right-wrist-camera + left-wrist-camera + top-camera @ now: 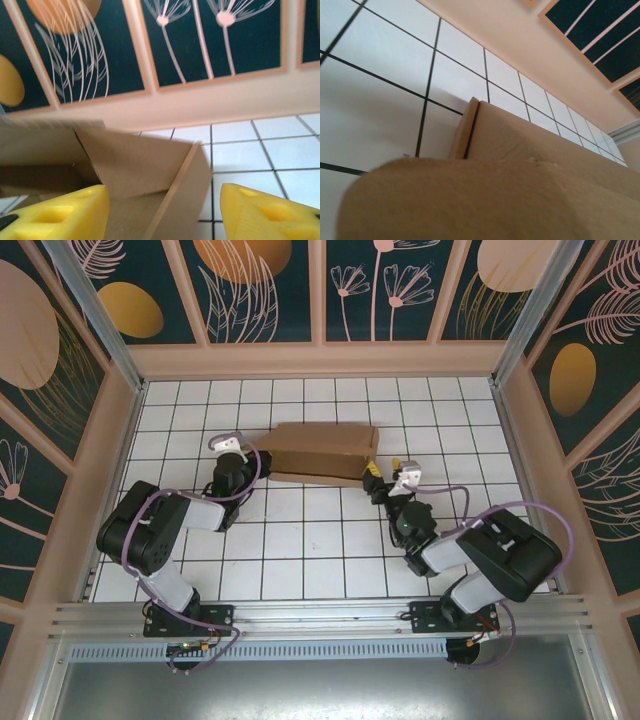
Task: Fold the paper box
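Near edge: aluminium rail (320,615) carries both arm bases, grey metal sheet (320,690) in front of it

Tabletop (320,550): white tiles, black grid lines, flat and level

Room: peach-framed side walls and back wall (320,360), dark teal panels printed with pale plant outlines and orange discs

Left arm (150,530) and right arm (500,555): black and grey, a purple cable (545,510) looped over each, both reaching inward toward mid-tabletop

Paper box (320,452): brown cardboard, partly formed, lying lengthwise across the tabletop beyond the wrists, between the two sets of jaws

Left jaws: at the box's left end. In the left wrist view a cardboard flap (470,205) sits right under the lens and the box body runs off behind it. The fingers are hidden, so I cannot tell whether these jaws are clamped on the flap or loose

Right jaws: at the box's near right corner, released. Yellow fingers (55,215) stand well apart with the box's upright end wall (180,200) between them, apparently touching neither. The box interior opens toward the right wrist camera
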`<state>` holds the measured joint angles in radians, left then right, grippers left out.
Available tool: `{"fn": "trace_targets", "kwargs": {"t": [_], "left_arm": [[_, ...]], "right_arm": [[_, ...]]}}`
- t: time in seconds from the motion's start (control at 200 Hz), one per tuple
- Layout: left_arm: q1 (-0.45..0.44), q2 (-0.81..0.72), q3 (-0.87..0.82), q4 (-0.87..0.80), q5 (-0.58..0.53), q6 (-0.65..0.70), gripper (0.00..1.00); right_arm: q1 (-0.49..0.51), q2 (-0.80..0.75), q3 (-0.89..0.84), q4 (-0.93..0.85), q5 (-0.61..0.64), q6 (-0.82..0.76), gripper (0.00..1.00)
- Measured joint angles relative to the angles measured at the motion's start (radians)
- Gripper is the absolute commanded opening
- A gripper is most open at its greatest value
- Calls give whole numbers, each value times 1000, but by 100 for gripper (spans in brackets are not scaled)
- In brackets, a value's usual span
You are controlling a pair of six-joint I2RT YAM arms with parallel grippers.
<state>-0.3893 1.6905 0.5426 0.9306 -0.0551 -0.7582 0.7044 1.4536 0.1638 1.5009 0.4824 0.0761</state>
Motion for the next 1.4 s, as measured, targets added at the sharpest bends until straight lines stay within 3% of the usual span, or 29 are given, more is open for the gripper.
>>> {"fn": "trace_targets", "kwargs": {"t": [0.155, 0.285, 0.415, 0.555, 0.681, 0.741, 0.861, 0.931, 1.226, 1.401], "left_arm": [[-5, -7, 30, -47, -26, 26, 18], [-11, -7, 47, -72, -37, 40, 19], [-18, -7, 56, -87, -43, 50, 23], [-32, -7, 60, -98, -39, 51, 26], [-35, 2, 70, -100, -8, 49, 33], [-35, 6, 79, -108, 13, 45, 41], [-35, -11, 78, -140, 40, 50, 72], [-35, -58, 67, -180, 47, 50, 98], [-35, -460, -117, -386, -44, 1, 99], [-35, -727, -192, -556, -176, 7, 99]], "right_arm": [[-23, -161, -31, 6, 36, -19, 58], [-32, -278, -26, -58, 76, -27, 48], [-100, -366, 110, -395, 50, 20, 39], [-242, -383, 332, -729, -164, 128, 24], [-272, -268, 563, -975, -365, 176, 19], [-270, -161, 687, -1075, -449, 187, 19], [-261, 11, 819, -1233, -529, 193, 16], [-245, 86, 844, -1326, -532, 188, 16], [-215, 219, 852, -1477, -533, 181, 18], [-220, 219, 851, -1481, -519, 168, 32]]}}
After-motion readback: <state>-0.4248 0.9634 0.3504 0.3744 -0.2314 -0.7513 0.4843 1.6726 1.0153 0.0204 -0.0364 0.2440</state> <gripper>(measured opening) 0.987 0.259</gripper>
